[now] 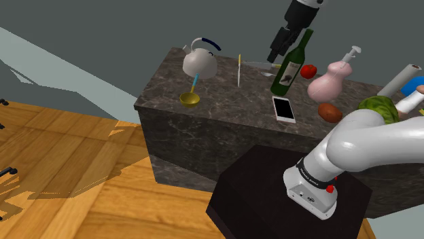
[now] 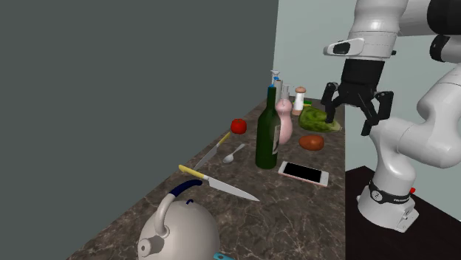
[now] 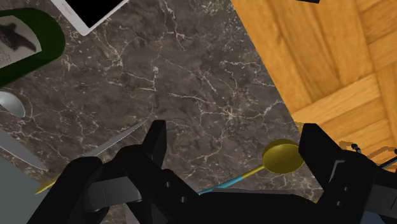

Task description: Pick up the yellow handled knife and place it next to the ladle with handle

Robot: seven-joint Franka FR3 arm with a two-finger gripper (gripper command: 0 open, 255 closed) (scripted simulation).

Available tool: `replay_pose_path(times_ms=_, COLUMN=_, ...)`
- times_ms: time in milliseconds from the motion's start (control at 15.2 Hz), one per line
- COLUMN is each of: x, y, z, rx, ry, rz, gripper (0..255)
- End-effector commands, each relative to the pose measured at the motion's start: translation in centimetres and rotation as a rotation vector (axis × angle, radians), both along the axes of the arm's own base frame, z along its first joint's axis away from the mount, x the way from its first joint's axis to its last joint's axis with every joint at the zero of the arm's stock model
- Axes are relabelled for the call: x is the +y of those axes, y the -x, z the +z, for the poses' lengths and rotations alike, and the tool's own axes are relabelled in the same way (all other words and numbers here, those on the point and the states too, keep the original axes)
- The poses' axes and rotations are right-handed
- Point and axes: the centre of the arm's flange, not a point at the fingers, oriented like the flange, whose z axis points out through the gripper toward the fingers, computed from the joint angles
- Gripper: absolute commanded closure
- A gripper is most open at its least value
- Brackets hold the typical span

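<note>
My end effector (image 2: 347,120) hangs released, fingers apart, above the dark marble tabletop (image 3: 191,83). The yellow-handled steel knife (image 2: 218,183) lies flat, its handle toward the wall-side edge. The yellow-bowled, blue-handled ladle (image 1: 190,97) sits at the floor-side edge.

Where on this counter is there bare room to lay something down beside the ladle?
The widest bare patch of counter is bordered by the ladle, the knife and the phone. A hand could likely pass there too. The stretch past the bottle is crowded: tomato, pink dispenser, lettuce.
</note>
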Motion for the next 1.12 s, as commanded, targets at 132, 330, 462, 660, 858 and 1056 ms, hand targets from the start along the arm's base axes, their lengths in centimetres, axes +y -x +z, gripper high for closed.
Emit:
replay_pose_path(times_ms=132, x=-2.3, y=-0.6, z=-1.1, rx=0.005, ry=0.004, rz=0.029, gripper=0)
replay_pose_path(times_ms=330, x=-5.8, y=-1.5, z=-2.8, rx=0.012, ry=0.011, rz=0.071, gripper=0)
replay_pose_path(times_ms=462, x=-8.0, y=-2.2, z=-3.9, rx=0.016, ry=0.015, rz=0.100, gripper=0)
replay_pose_path(times_ms=660, x=-11.4, y=-3.4, z=-5.6, rx=0.024, ry=0.022, rz=0.143, gripper=0)
replay_pose_path(times_ms=858, x=-14.8, y=-4.7, z=-7.3, rx=0.031, ry=0.028, rz=0.186, gripper=0)
replay_pose_path(times_ms=1056, x=-18.0, y=-6.1, z=-8.9, rx=0.038, ry=0.034, rz=0.228, gripper=0)
